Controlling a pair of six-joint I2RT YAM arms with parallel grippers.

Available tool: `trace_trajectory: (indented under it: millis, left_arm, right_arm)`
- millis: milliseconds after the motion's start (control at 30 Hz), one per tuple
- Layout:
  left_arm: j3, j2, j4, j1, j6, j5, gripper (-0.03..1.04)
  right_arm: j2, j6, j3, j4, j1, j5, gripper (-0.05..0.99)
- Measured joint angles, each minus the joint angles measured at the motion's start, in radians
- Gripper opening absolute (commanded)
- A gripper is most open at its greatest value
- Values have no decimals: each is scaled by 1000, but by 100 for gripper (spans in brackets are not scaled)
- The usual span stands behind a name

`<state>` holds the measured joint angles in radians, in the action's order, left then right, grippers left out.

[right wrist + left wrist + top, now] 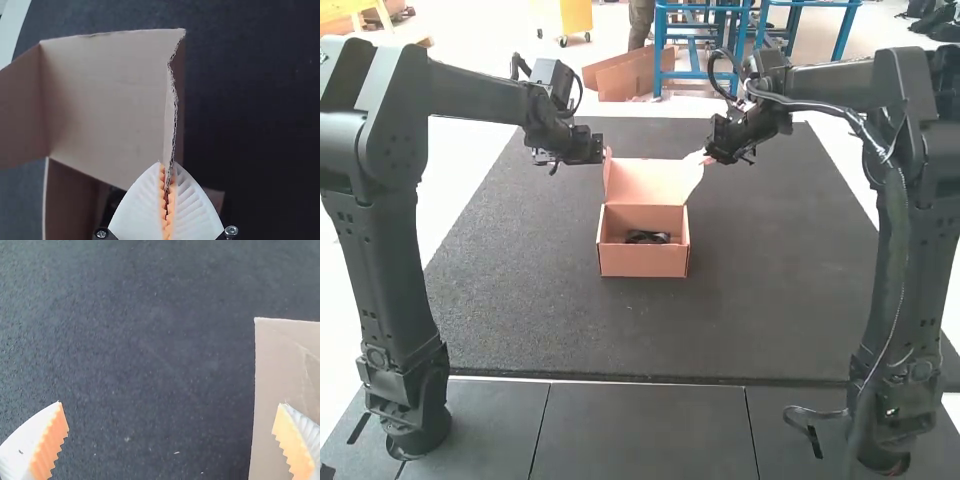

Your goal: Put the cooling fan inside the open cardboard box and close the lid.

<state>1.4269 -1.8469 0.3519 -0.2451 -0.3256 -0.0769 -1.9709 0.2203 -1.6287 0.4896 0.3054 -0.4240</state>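
A small cardboard box (643,252) stands on the dark mat with its lid (650,182) raised upright at the far side. The black cooling fan (647,237) lies inside it. My right gripper (708,157) is shut on the lid's right side flap (172,125), its white ribbed fingers (187,202) pinching the cardboard edge. At the lid's upper left corner my left gripper (595,152) hangs open, one orange pad (287,440) over the lid's cardboard (280,380), the other pad (50,437) over the mat.
The dark mat (500,260) covers the table around the box. Another open cardboard box (625,72) lies on the floor beyond the mat's far edge.
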Motion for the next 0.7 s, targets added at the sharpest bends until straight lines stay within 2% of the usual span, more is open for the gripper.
trace_trajectory:
  millis: [400, 700]
  left_arm:
    - [27, 0, 42, 0, -12, 0, 97]
    - [30, 0, 93, 0, -13, 22, 97]
  right_arm:
    - [0, -38, -35, 76, 19, -2, -1]
    - [10, -71, -45, 135, 62, -19, -1]
